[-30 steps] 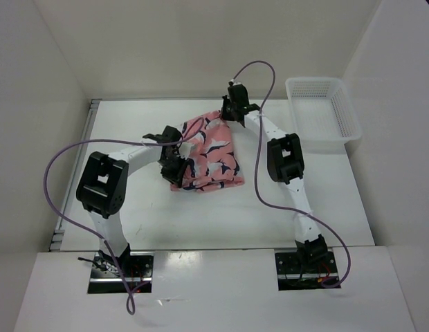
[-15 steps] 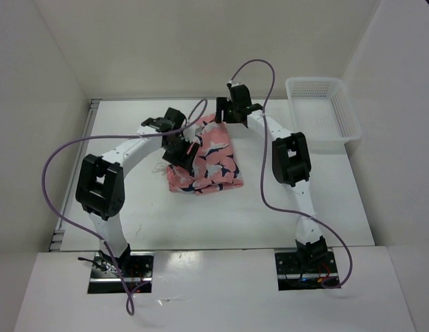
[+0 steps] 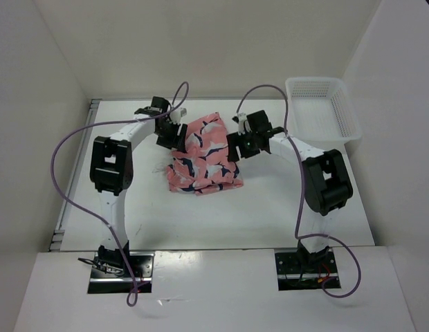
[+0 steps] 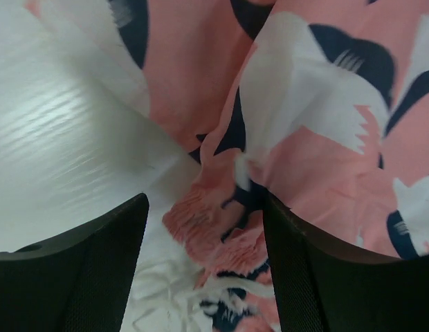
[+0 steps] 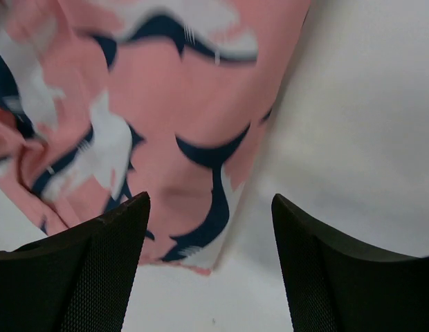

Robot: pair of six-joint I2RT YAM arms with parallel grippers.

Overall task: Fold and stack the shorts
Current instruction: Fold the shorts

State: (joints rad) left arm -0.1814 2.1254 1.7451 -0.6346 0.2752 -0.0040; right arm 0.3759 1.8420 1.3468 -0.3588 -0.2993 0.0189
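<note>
Since half a second ago, the right gripper (image 3: 234, 146) has been brought down from the upper edge of the shorts (image 3: 204, 160) to their right edge, and the left gripper (image 3: 176, 137) has been shifted to their upper-left corner. The shorts, a crumpled bundle in the middle of the table (image 3: 131, 207), are about as wide at the top as before. The basket (image 3: 324, 143) is unmoved at the upper right.

From above, the fingertips are hard to make out against the dark wrists. In both wrist views the cloth is blurred and cut off by the frame.

Both arms are bent inward towards the shorts. In each wrist view the fingers (image 4: 76, 270) are seen spread wide over the cloth, with nothing gripped.
</note>
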